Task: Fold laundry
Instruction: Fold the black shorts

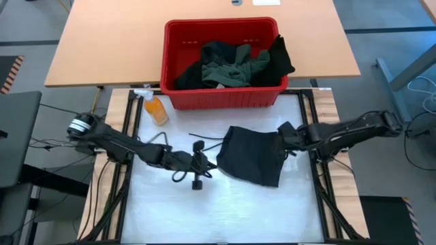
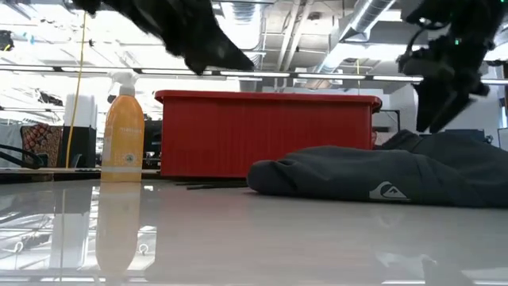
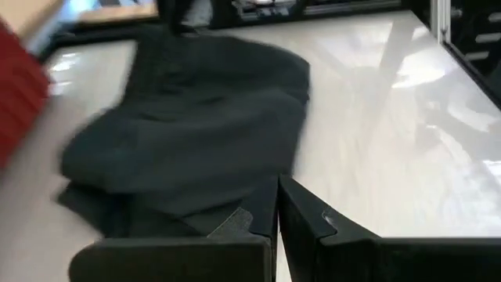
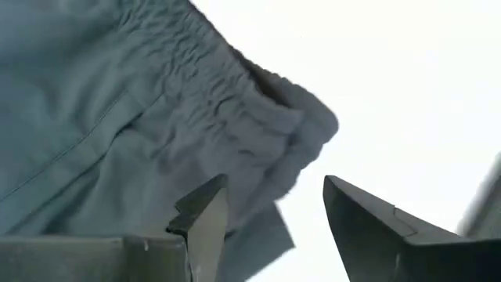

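From above, folded black shorts (image 1: pixel 253 155) lie mid-table between both grippers, with more laundry (image 1: pixel 235 62) in the red basket (image 1: pixel 178 95). The right wrist view shows the right gripper (image 4: pixel 274 211) open, empty, over the elastic waistband (image 4: pixel 258 117). The left gripper (image 3: pixel 275 215) is closed, empty, beside the shorts.

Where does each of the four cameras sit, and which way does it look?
High view: above the table, looking down; both arms, black garment, red basket.
Low view: table height, looking level; garment, basket, spray bottle, arms overhead.
Left wrist view: on the left arm, facing the garment; left gripper shut.
Right wrist view: on the right arm, over the garment's gathered edge; right gripper open.
All views share the garment.
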Tool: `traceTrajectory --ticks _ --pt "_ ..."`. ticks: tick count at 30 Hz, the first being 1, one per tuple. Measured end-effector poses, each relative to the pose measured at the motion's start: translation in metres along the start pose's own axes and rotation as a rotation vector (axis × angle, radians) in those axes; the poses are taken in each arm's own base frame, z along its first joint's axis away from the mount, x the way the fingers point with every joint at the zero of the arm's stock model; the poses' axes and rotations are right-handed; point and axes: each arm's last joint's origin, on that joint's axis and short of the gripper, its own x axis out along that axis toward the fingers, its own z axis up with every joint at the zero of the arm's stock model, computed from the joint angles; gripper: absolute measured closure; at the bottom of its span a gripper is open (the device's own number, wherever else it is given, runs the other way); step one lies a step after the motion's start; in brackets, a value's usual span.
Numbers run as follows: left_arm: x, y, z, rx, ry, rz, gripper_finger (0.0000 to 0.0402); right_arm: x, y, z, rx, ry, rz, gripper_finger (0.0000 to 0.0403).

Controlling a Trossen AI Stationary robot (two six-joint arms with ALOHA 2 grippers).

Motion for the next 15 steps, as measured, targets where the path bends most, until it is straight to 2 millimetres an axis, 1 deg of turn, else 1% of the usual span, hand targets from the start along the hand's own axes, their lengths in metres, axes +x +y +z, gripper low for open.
traceTrajectory --ticks 3,5,7,9,10,11,13,14,15 --pt "0.033 -0.004 -0.019 0.008 -0.015 -0.022 0.0401 -0.013 0.001 0.01 -0.024 0.004 -0.009 0.0175" --pt "0.052 -0.002 -0.022 0.021 -0.037 0.001 0.0401 -0.017 0.005 0.013 -0.032 -0.01 0.015 0.0184" --pt "0.068 0.005 -0.02 0.033 -0.046 0.034 0.0401 -0.017 0.018 0.014 -0.064 -0.069 0.121 0.0206" --pt "0.081 0.013 -0.015 0.049 -0.056 0.059 0.0401 -0.015 0.035 0.012 -0.105 -0.146 0.259 0.0248" --pt "0.086 0.016 -0.014 0.059 -0.051 0.069 0.0401 -0.011 0.042 0.009 -0.126 -0.165 0.303 0.0274" --pt "0.091 0.02 -0.012 0.069 -0.045 0.077 0.0401 -0.007 0.047 0.004 -0.152 -0.174 0.337 0.0306" --pt "0.099 0.027 -0.013 0.075 -0.004 0.086 0.0401 0.003 0.05 -0.004 -0.182 -0.169 0.348 0.0369" --pt "0.102 0.031 -0.015 0.072 0.021 0.078 0.0401 0.01 0.05 -0.008 -0.181 -0.173 0.341 0.0383" --pt "0.105 0.035 -0.018 0.063 0.05 0.068 0.0401 0.016 0.049 -0.011 -0.17 -0.166 0.333 0.0385"
